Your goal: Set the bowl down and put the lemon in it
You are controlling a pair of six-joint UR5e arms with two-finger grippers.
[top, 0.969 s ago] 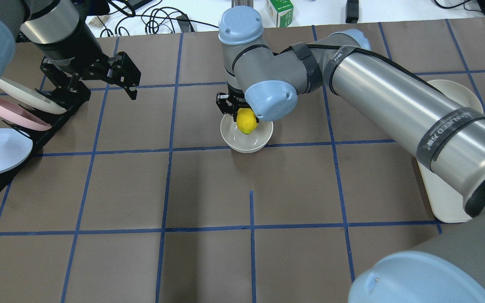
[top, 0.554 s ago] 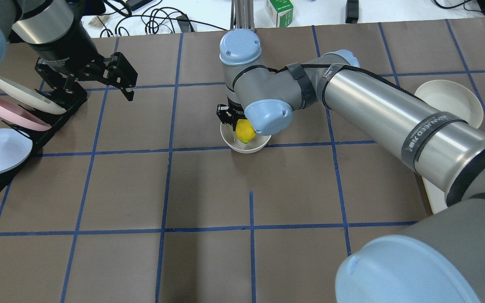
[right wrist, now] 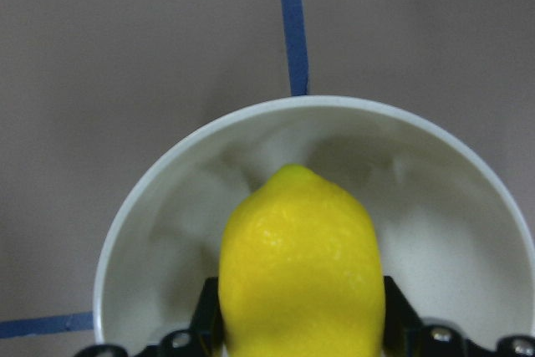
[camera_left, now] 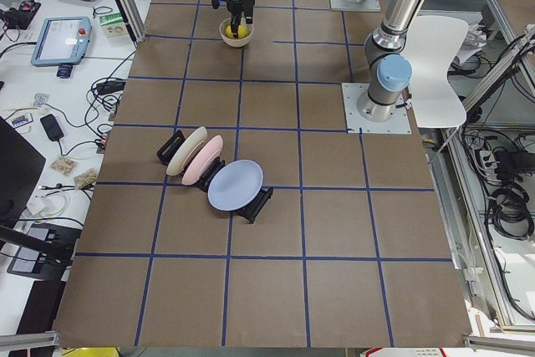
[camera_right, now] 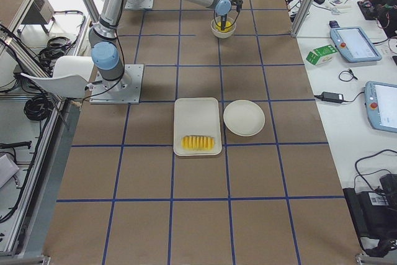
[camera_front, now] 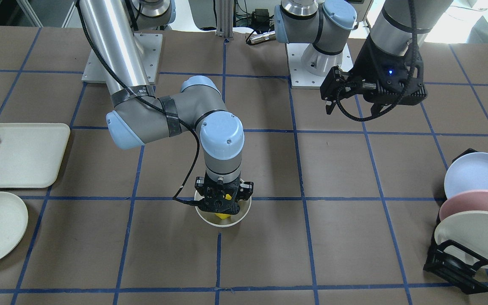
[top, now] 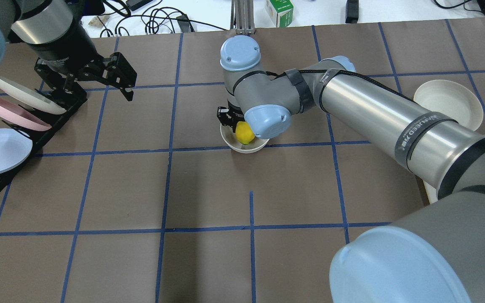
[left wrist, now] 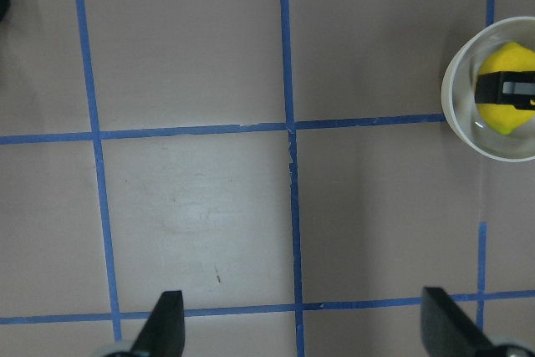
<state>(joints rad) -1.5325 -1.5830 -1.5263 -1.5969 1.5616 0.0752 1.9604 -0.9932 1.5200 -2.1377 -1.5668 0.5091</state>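
Observation:
The off-white bowl (top: pixel 236 146) stands on the brown table near its middle. My right gripper (top: pixel 242 129) is opening to let go of the yellow lemon (top: pixel 245 134) down inside the bowl. In the right wrist view the lemon (right wrist: pixel 301 265) sits between the fingers (right wrist: pixel 209 315), inside the bowl's rim (right wrist: pixel 159 190). The front view shows the right gripper (camera_front: pixel 223 206) in the bowl (camera_front: pixel 227 223). My left gripper (top: pixel 122 82) is open and empty, hovering far left of the bowl; its wrist view shows bowl (left wrist: pixel 461 127) and lemon (left wrist: pixel 501 114) at the right edge.
A black rack (top: pixel 53 122) with three plates stands at the left edge, just under the left gripper. An off-white plate (top: pixel 449 103) and a tray (camera_front: pixel 23 156) with yellow slices lie at the right side. A green box (top: pixel 279 10) sits beyond the table.
My right gripper has come down with the lemon, from just above the bowl to inside it. The left gripper has hardly moved.

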